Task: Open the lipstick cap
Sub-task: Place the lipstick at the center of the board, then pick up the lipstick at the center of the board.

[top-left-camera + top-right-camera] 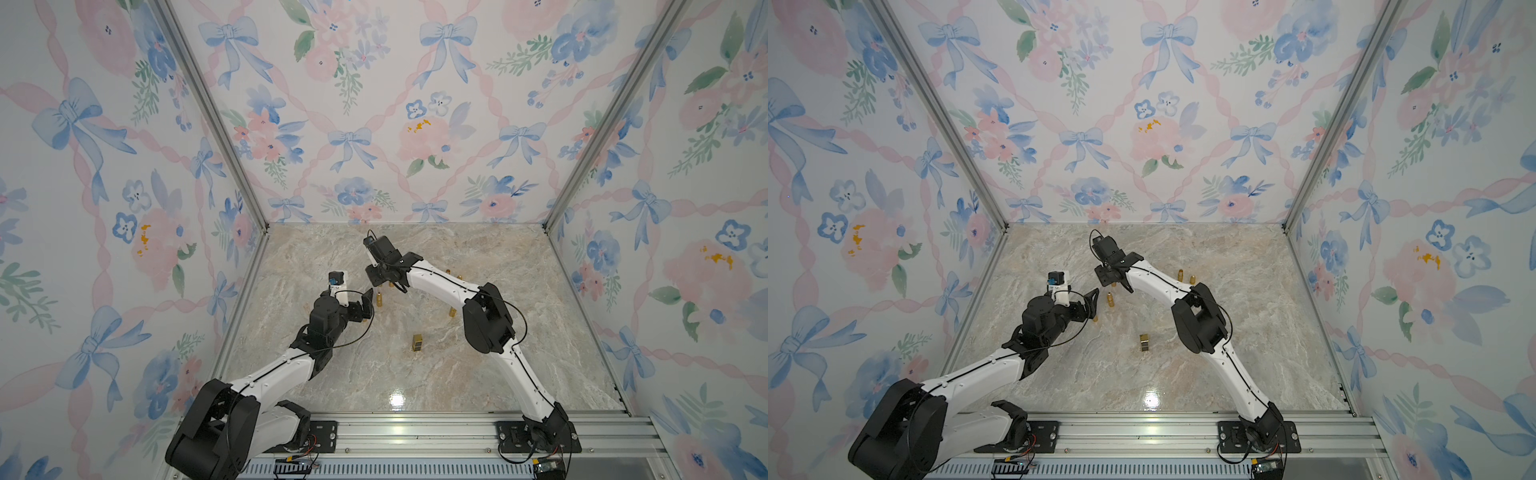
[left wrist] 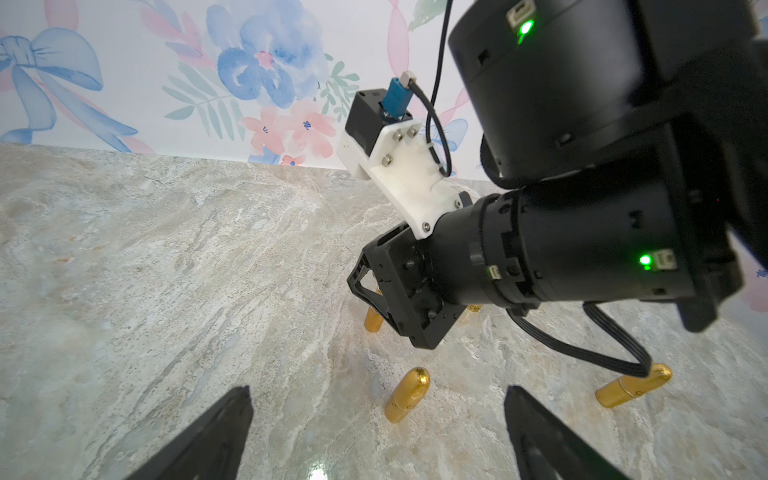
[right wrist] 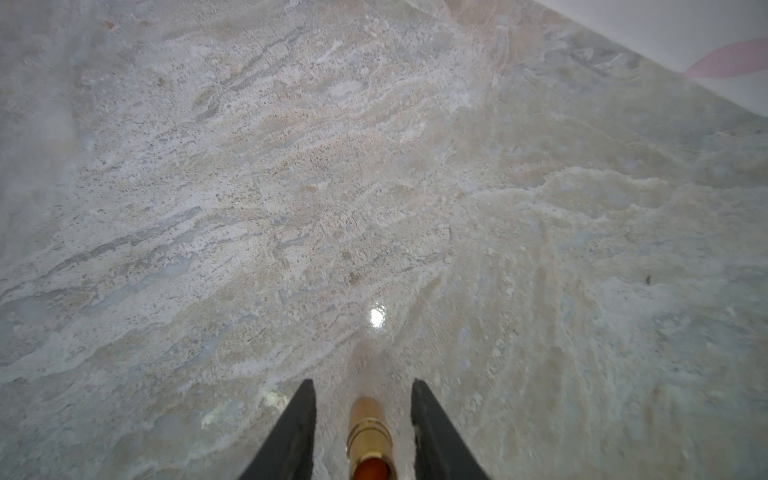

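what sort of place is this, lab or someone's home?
Likely a staged robot test booth, not a home: floral wallpaper panels in aluminium framing, a marble-look tabletop, and a mounting rail along its front. Gold lipstick tubes are the props.

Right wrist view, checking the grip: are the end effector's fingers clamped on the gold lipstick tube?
No, both fingers stand clear of the tube, marble showing in each gap.
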Available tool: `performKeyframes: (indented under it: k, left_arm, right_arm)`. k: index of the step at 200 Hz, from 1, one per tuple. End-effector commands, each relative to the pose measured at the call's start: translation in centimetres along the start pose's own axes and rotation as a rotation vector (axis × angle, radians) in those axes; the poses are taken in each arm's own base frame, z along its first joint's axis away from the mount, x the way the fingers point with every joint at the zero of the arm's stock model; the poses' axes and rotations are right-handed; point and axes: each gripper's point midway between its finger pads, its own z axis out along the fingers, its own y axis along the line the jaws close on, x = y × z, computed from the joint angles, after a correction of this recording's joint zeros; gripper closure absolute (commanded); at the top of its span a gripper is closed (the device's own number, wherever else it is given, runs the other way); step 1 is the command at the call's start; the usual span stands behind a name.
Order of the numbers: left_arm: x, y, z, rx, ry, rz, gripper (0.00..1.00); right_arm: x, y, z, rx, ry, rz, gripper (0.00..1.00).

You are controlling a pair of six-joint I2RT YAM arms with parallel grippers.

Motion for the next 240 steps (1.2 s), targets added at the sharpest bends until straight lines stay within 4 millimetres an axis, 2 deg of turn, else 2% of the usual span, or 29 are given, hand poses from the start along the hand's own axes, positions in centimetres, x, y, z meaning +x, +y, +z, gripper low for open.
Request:
performKeyframes:
  k: [1, 45, 80, 118, 146, 182, 240]
  left_arm:
    - [-1.3, 0.0, 0.0, -0.005, -0.025, 0.004, 0.02]
    - [-1.1, 0.1, -0.5, -0.007, -0.013, -0.013, 0.02]
    - [-0.7, 0.1, -1.0, -0.006, 0.002, -0.035, 0.02]
    - [-0.4, 0.2, -1.6, -0.004, 0.015, -0.059, 0.02]
    - [0.1, 0.3, -1.9, -0.005, 0.021, -0.067, 0.02]
    - [0.4, 0.5, -2.2, -0.007, 0.027, -0.073, 0.02]
    - [0.6, 0.4, -2.4, 0.001, 0.032, -0.076, 0.02]
  right_arm:
    - [0.2, -0.5, -0.4, 0.005, 0.033, -0.004, 0.55]
    - [-0.7, -1.1, -4.7, 0.013, 0.075, 0.063, 0.47]
    - [0.5, -0.8, -7.5, 0.027, 0.143, 0.133, 0.41]
    - [2.3, 0.4, -8.9, 0.028, 0.212, 0.203, 0.39]
    - [2.8, 0.9, -9.2, 0.031, 0.229, 0.227, 0.37]
    - [4.7, 2.4, -8.3, 0.017, 0.278, 0.266, 0.39]
    - [6.4, 3.5, -6.8, 0.016, 0.317, 0.297, 0.45]
